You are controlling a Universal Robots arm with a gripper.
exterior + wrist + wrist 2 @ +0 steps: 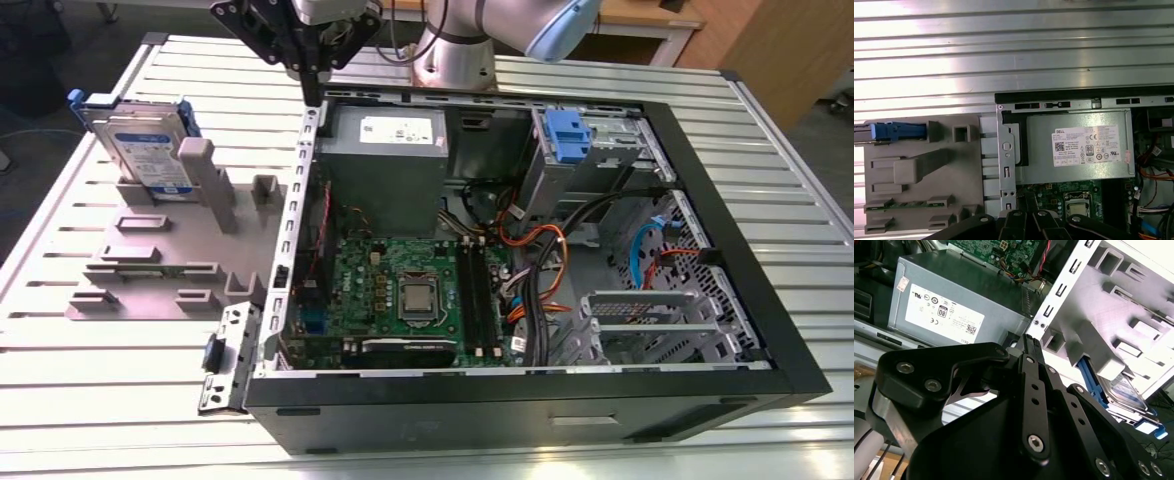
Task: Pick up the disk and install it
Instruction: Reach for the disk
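Observation:
The disk (140, 150), a silver drive with a white-and-blue label in a blue carrier, stands on edge in a grey fixture (154, 265) at the exterior view's left. The second wrist view shows the disk (1126, 390) past the fixture's blocks; the first wrist view shows the disk (894, 131) edge-on. My gripper (311, 92) hangs over the back left corner of the open computer case (727, 215), well apart from the disk. Its black fingers (1028, 342) meet at the tips with nothing between them.
A grey power supply (387, 150) with a white sticker sits inside the case just under my gripper. A drive bay with a blue latch (567, 135) is at the case's back right. The motherboard (400, 290) and cables (534, 250) fill the case floor. A ribbed metal table (107, 400) carries everything.

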